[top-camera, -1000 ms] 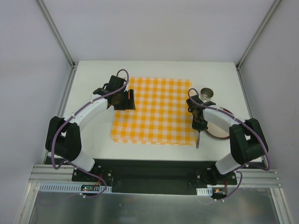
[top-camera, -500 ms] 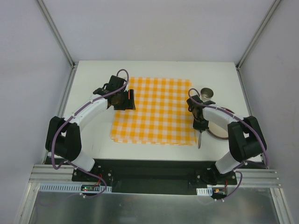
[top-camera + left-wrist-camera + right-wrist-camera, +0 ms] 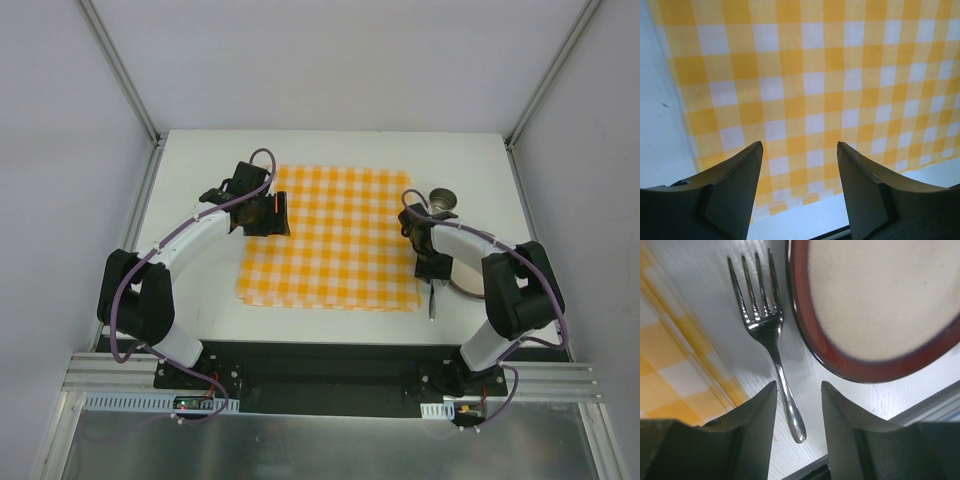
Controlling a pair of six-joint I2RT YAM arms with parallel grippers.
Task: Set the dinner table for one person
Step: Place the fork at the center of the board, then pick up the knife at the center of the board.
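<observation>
- Fork (image 3: 767, 335): thin polished steel, so probably stiff, light and slippery. It lies flat on the dinner table (image 3: 200, 160) near the right edge, between the checked cloth (image 3: 330, 240) and the plate (image 3: 880, 305), with its tines just beside the plate rim.
- Best hold is probably across the narrow handle. The fork sits flush on the surface, so the fingers would have to go low.
- Plate: glazed with a dark red rim, likely heavier and breakable. The rim looks like the only place to pinch it.
- Right gripper (image 3: 798, 387): fingers apart and empty, straddling the fork handle from above.
- Left gripper (image 3: 799, 147): fingers apart and empty, over the cloth's left side, toward the far-left corner.
- Dinner table: white, matte, rigid and fixed, something to slide things on rather than lift. The cloth is at the middle and the cup (image 3: 443, 198) is by the right edge, farther back.
- Room: grey walls (image 3: 60, 150) on three sides. There is little space between the plate and the right edge.
</observation>
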